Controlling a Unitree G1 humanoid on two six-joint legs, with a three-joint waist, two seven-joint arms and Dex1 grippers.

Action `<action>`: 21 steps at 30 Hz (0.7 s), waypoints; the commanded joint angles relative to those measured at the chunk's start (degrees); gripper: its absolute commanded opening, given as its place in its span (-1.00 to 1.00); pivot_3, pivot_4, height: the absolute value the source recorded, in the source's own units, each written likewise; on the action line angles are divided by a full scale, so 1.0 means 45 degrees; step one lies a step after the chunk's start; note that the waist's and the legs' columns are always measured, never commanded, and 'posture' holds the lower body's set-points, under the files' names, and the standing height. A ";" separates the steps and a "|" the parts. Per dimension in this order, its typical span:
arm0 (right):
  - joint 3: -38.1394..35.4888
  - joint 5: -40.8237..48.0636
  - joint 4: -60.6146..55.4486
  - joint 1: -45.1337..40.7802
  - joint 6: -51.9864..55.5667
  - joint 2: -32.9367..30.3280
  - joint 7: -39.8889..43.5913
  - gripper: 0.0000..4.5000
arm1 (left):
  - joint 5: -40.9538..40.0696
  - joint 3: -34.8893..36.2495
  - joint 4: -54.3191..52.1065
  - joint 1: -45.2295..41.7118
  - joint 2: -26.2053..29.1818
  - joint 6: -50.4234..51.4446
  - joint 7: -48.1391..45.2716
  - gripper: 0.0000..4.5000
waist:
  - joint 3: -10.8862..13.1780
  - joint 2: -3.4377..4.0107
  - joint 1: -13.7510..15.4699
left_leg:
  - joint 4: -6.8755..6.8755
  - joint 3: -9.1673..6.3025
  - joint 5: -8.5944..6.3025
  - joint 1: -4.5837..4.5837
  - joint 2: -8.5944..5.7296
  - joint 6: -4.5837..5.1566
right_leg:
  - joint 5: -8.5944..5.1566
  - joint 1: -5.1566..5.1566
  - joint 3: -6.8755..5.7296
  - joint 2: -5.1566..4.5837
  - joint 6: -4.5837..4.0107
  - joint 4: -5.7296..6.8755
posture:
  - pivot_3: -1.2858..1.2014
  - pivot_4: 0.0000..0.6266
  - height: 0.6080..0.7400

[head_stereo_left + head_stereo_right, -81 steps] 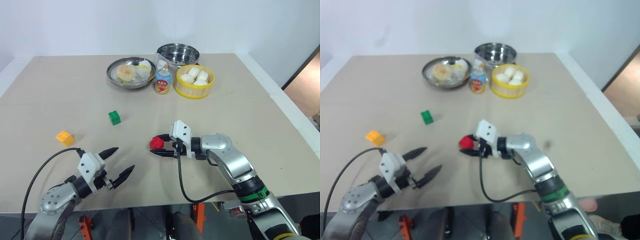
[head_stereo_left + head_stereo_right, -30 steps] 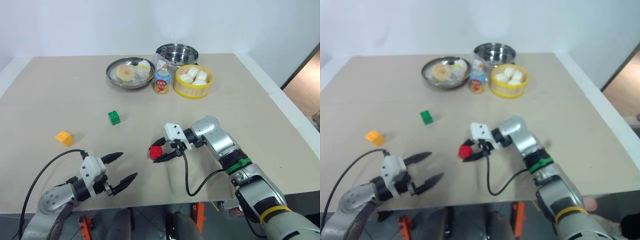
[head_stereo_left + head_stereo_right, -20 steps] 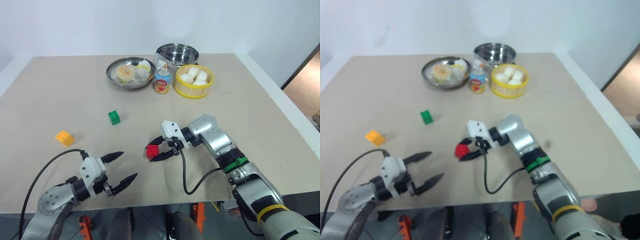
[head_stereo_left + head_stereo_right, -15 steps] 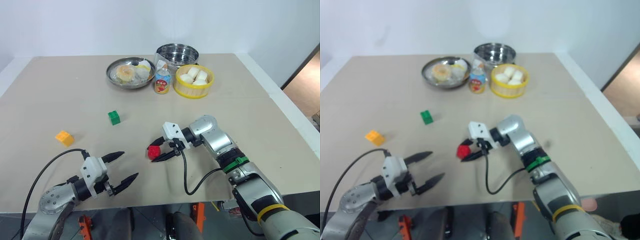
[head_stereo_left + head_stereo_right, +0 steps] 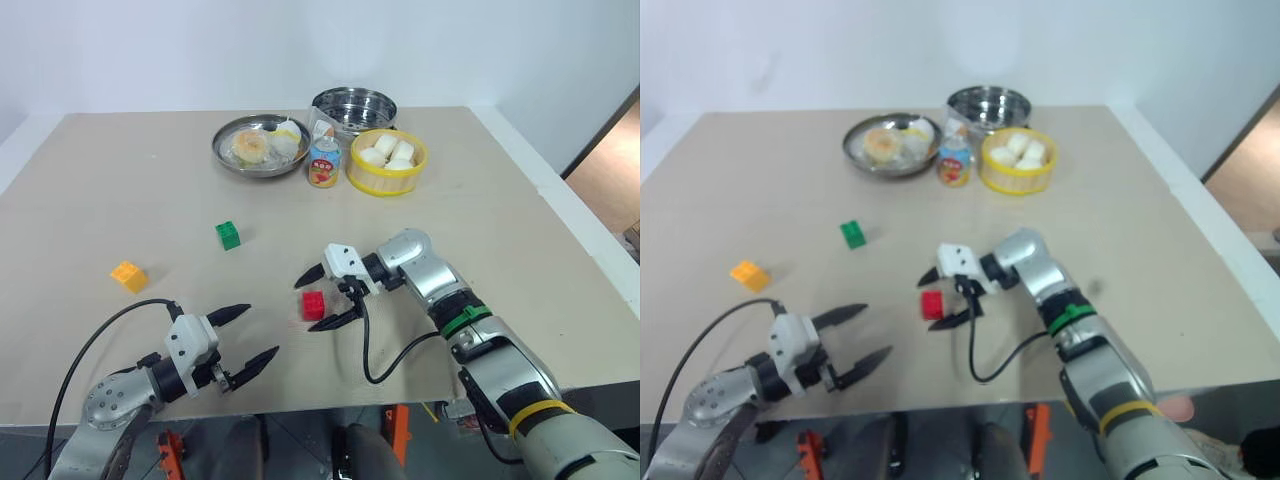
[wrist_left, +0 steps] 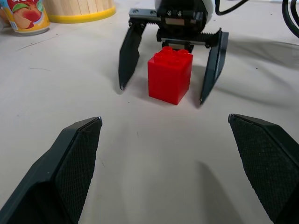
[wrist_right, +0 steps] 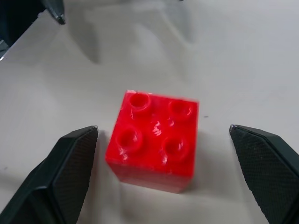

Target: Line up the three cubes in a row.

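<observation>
Standing on the bench (image 5: 520, 220) with its studs up, the red cube (image 5: 314, 306) sits between the two black fingers of the right claw (image 5: 324, 301), which is spread wide and touches neither side of it, a gap showing on both sides in the right wrist view. The green cube (image 5: 228, 235) lies well apart, farther back and to the robot's left, and the orange-yellow cube (image 5: 128, 275) lies farther left again, nearer the front edge. None of the three touches another, and they make a loose slanting spread, not a tidy row. The left claw (image 5: 248, 338) hovers low near the front of the bench, also spread wide and empty, aimed toward the red cube. Behind the cubes stand a metal plate (image 5: 262, 145) with buns, a small can (image 5: 324, 162), a yellow basket (image 5: 388, 162) and a steel pot (image 5: 355, 104), all clear of the work.

By the look of it, the red cube is set down as the first piece of the row, and the step in hand is drawing the right claw away without nudging it. Next, probably, one claw must fetch the green cube or the orange-yellow one and set it just beside the red, squared to it
</observation>
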 commanded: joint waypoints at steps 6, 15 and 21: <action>-0.1088 0.0757 -0.2044 -0.0184 0.1447 -0.0209 -0.0288 0.99 | -0.0032 0.0135 -0.0099 -0.0082 0.0173 -0.0190 -0.0038 1.00 | 0.0002 0.0004 0.0001 | -0.0002 0.0006 0.0000 0.0000 0.0002 0.0000 | 0.0000 -0.0001 0.0003 0.0000 0.0001 0.0002 | 0.03 -0.52 1.00; -0.1884 0.2915 -0.8967 0.2659 0.6260 -0.1276 -0.1564 0.99 | -0.0071 0.0260 0.0112 -0.0167 0.0363 -0.0255 -0.0117 1.00 | 0.0002 0.0003 0.0017 | -0.0001 0.0016 -0.0006 -0.0001 0.0006 -0.0009 | -0.0006 -0.0002 -0.0001 -0.0018 0.0002 0.0005 | 0.03 -0.52 1.00; -0.3132 0.4609 -1.1431 0.3532 0.8908 -0.0869 -0.4109 0.99 | -0.0067 0.0216 0.0166 -0.0191 0.0300 -0.0276 -0.0024 1.00 | 0.0001 0.0003 -0.0002 | 0.0000 0.0031 -0.0011 0.0008 0.0046 -0.0017 | 0.0011 -0.0032 -0.0024 -0.0006 -0.0021 0.0006 | 0.03 -0.52 1.00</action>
